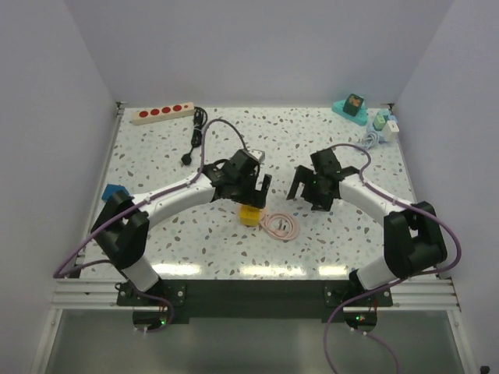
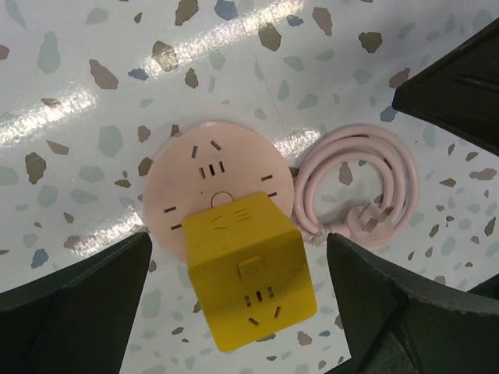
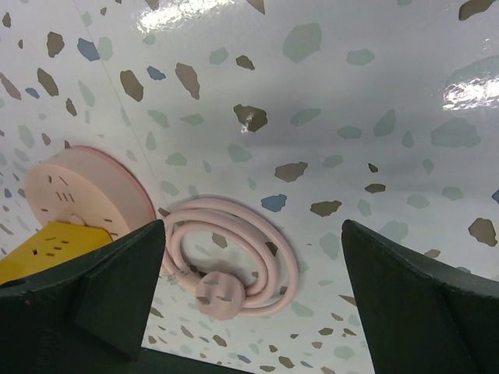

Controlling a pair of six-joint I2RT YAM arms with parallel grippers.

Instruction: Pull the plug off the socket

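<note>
At back left, socket (image 1: 162, 114); plug (image 1: 187, 159) nearby (detached)

The left arm (image 1: 168, 195) and right arm (image 1: 374, 199) reached forward and inward, elbows bowed outward, wrists close but apart. The left gripper (image 1: 257, 193) and right gripper (image 1: 308, 193) pointed downward, fingers (image 2: 78, 304) spread wide.

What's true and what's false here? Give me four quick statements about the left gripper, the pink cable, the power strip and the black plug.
1. The left gripper is open over the yellow cube. True.
2. The pink cable lies coiled beside the pink disc. True.
3. The power strip lies between the two arms. False: it is at the far left corner of the table.
4. The black plug sits in a red outlet. False: it lies loose on the table, away from the strip.
</note>
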